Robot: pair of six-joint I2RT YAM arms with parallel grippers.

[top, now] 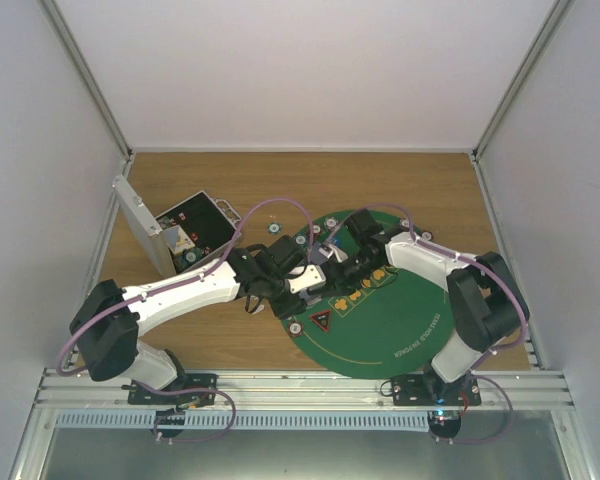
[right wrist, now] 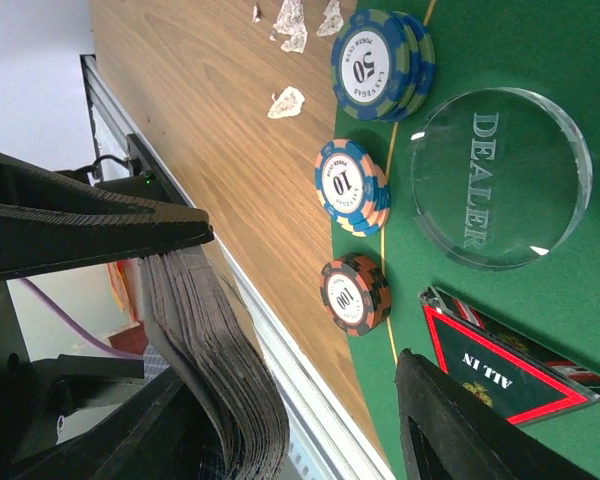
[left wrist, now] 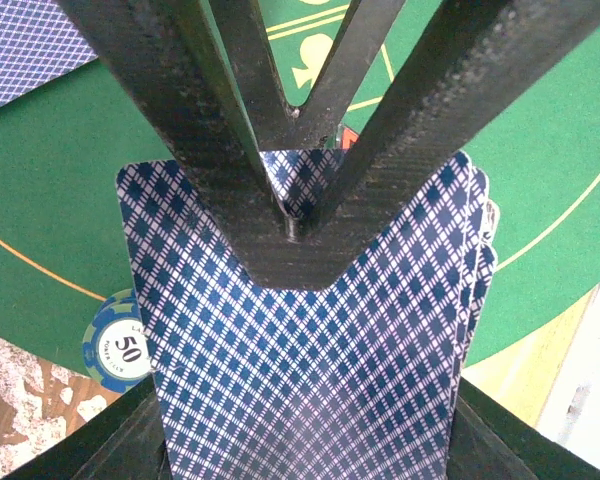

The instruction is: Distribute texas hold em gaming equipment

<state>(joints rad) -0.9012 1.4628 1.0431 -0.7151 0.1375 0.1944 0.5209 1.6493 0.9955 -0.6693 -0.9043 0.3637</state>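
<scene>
My left gripper (top: 305,282) (left wrist: 305,425) is shut on a deck of blue-diamond-backed cards (left wrist: 300,370), held over the left edge of the green mat (top: 400,325). My right gripper (top: 332,262) (right wrist: 310,300) is open. One of its black fingers (left wrist: 290,250) lies flat on the deck's top card; the other (right wrist: 470,430) stands well apart. The deck's edge shows in the right wrist view (right wrist: 215,370). On the mat lie chip stacks marked 50 (right wrist: 375,65), 10 (right wrist: 350,185) and 100 (right wrist: 355,293), a clear DEALER button (right wrist: 500,180) and a red-triangle ALL IN token (right wrist: 500,365). A 50 chip (left wrist: 115,345) lies beside the deck.
The open silver case (top: 165,235) stands at the back left on the wooden table (top: 210,330). Another card (left wrist: 20,50) lies on the mat. Scraps of clear wrap (right wrist: 285,100) lie on the wood. White walls close in the table.
</scene>
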